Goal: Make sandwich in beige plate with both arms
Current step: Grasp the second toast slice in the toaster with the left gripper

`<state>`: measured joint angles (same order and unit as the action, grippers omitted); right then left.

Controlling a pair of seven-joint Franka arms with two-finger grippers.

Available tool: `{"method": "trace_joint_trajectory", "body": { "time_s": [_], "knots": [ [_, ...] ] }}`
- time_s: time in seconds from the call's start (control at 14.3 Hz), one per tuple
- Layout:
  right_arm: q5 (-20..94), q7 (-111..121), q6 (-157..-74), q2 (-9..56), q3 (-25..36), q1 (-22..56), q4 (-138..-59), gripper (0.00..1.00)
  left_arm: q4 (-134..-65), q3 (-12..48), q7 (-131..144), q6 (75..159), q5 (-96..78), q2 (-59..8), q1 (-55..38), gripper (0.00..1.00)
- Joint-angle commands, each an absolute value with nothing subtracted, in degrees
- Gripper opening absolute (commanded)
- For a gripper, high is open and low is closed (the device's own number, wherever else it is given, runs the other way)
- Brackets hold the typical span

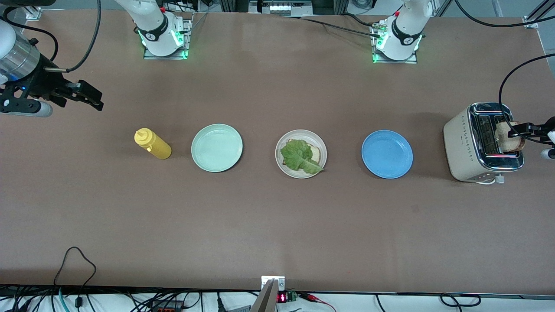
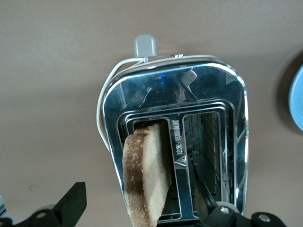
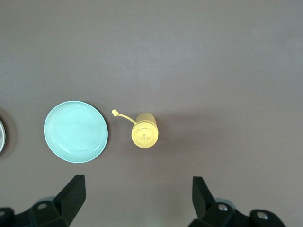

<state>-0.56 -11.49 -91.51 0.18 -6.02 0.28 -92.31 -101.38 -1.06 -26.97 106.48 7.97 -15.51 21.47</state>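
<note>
The beige plate (image 1: 323, 148) lies mid-table between two other plates. On it rests one bread slice (image 1: 318, 152), with a crinkled green lettuce leaf (image 1: 299, 157) covering most of it. A second toasted slice (image 1: 509, 137) (image 2: 146, 175) sticks up, tilted, out of one slot of the toaster (image 1: 464, 143) (image 2: 142, 90). My left gripper (image 1: 519, 133) (image 2: 138, 198) hangs over that slot, open, its fingers wide on either side of the slice and touching neither face. My right gripper (image 1: 91, 97) (image 3: 137, 185) hovers open and empty high over the right arm's end of the table.
A pale green plate (image 1: 217, 147) (image 3: 75, 131) and a yellow squeeze bottle (image 1: 152, 144) (image 3: 144, 130) stand toward the right arm's end. A blue plate (image 1: 387, 154) (image 2: 298, 94) lies between the beige plate and the toaster. The toaster's other slot is empty.
</note>
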Motion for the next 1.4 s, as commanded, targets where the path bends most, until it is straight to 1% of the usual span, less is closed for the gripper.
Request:
{"method": "trace_joint_trajectory", "body": {
  "time_s": [0.0, 0.14, 0.28, 0.35, 0.42, 0.56, 0.63, 0.77, 0.84, 1.05, 1.19, 1.33],
  "knots": [
    [-0.88, -11.95, -92.28, -0.79, -4.48, 1.76, -92.99, 1.00, -103.71, -0.18, -29.09, 107.75, 6.77, -14.24, 23.02, 1.00],
    [-1.05, -11.69, -91.93, -0.62, -4.57, 1.50, -92.37, 1.00, -104.58, -0.18, -30.49, 109.33, 5.37, -14.24, 23.29, 0.91],
    [-1.05, -11.43, -91.93, -0.35, -4.57, 1.32, -92.29, 1.00, -104.77, -0.18, -31.28, 109.16, 3.61, -14.50, 24.52, 0.69],
    [-1.05, -11.25, -92.02, -0.35, -4.57, 1.32, -92.11, 1.00, -104.77, -0.18, -32.25, 108.99, 3.52, -14.59, 24.52, 0.52],
    [-1.05, -11.25, -91.85, 0.00, -4.57, 1.32, -91.59, 1.00, -104.77, -0.18, -32.69, 108.90, 3.52, -14.68, 24.52, 0.40],
    [-0.88, -11.16, -91.76, 0.53, -4.57, 1.14, -90.97, 1.00, -104.77, -0.18, -32.70, 108.81, 3.52, -14.68, 24.52, 0.37],
    [-1.14, -11.16, -91.67, 0.61, -4.57, 1.06, -90.44, 1.00, -104.77, -0.18, -32.70, 108.81, 3.52, -14.68, 24.52, 0.33],
    [-0.88, -11.16, -91.32, 0.62, -4.57, 1.05, -90.09, 1.00, -104.77, -0.18, -32.61, 108.72, 3.60, -14.68, 24.52, 0.13],
    [-0.97, -11.16, -91.23, 0.62, -4.57, 1.05, -90.17, 1.00, -104.77, -0.18, -32.61, 108.72, 3.60, -14.68, 24.52, 0.07],
    [-1.05, -11.78, -91.40, 0.44, -4.57, 1.23, -90.35, 1.00, -104.42, -0.09, -32.61, 108.63, 3.60, -14.41, 24.35, 0.02],
    [-1.14, -11.69, -92.19, 0.44, -4.57, 1.05, -90.35, 1.00, -103.45, 0.70, -32.70, 107.15, 3.78, -13.45, 24.17, 0.01],
    [-1.23, -11.69, -92.37, 0.44, -4.57, 0.97, -90.35, 1.00, -99.43, 1.93, -32.70, 103.12, 4.30, -13.18, 24.00, 0.01]
  ]
}}
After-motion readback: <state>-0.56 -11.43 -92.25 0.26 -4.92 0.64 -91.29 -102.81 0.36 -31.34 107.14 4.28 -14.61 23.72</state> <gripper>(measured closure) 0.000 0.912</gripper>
